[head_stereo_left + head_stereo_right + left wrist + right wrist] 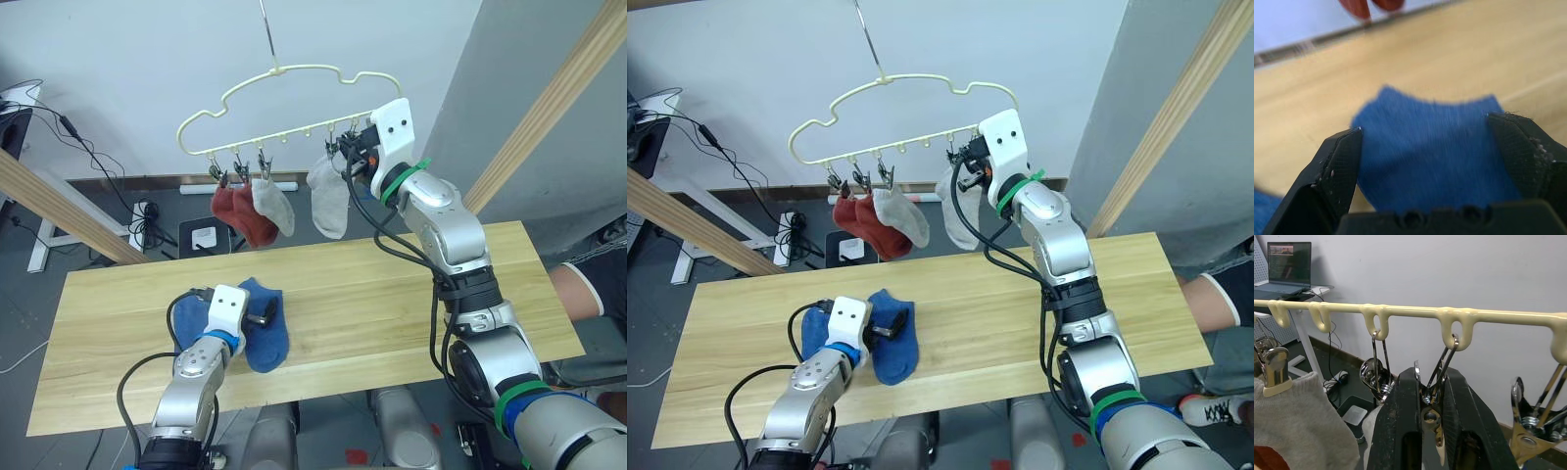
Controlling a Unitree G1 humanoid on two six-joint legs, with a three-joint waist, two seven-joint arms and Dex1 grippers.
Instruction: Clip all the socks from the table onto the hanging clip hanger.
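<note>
Blue sock (263,333) flat on table (392,304), directly between open left gripper (1432,171) fingers; right gripper (1430,416) pinching a hanger clip (1436,396) overhead.

Arms built from silver-grey rounded metal segments, darker joint rings in between. White boxy housing mounted behind each gripper: left gripper (1432,142), right gripper (1430,396). Fingers (1334,171) seen as black, wedge-shaped, fine cross-hatch texture on inner faces, bits of pale lint stuck on. Small round screw holes spotted in black base bar between jaws. Black cables looped loosely along both forearms. Green bands wrapped round right wrist and right upper arm, blue band at left wrist.
</note>
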